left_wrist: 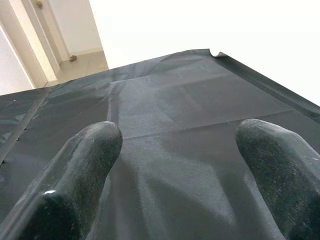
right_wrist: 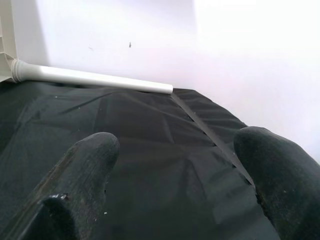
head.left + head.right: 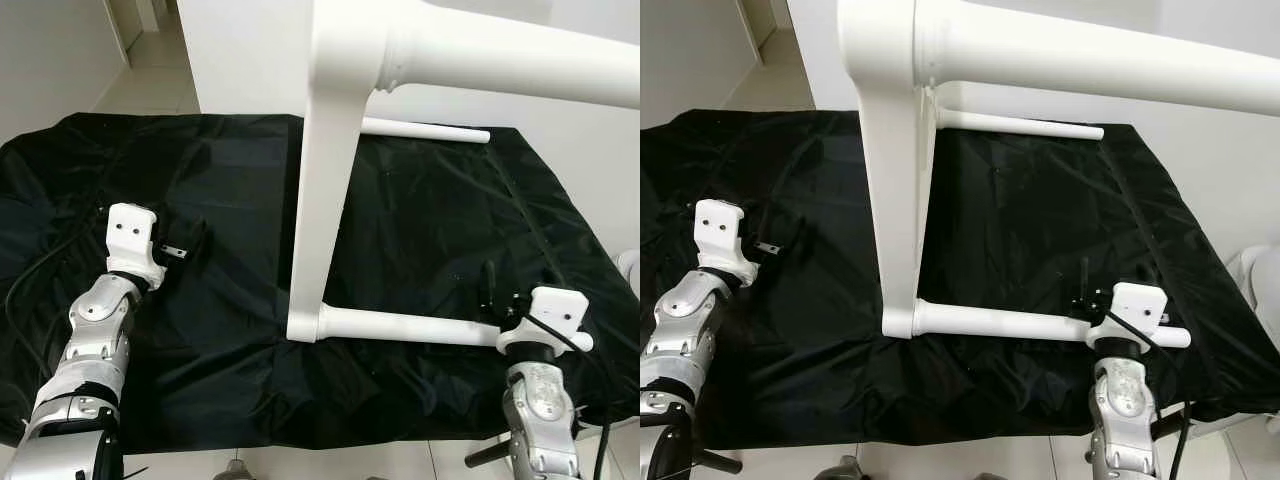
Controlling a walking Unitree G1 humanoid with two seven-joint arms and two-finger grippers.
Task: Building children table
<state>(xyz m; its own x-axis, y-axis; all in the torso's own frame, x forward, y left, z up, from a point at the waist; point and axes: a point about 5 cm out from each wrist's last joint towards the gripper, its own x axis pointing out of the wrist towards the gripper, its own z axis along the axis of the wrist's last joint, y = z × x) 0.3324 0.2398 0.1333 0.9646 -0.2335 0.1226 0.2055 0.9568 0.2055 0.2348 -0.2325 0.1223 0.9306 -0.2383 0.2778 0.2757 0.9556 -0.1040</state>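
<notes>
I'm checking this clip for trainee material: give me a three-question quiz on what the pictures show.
1. True or false: the left tool is shut on a table leg.
2. What covers the work surface under the white table? A) black cloth B) bare wood C) newspaper
3. Fill in: the right tool sits beside the ____ leg lying on the cloth.

Key
1. False: in the left wrist view its fingers stand apart over bare black cloth, holding nothing.
2. A.
3. Near leg; the far leg lies at the cloth's back edge. The right wrist view shows its fingers apart too.
</notes>
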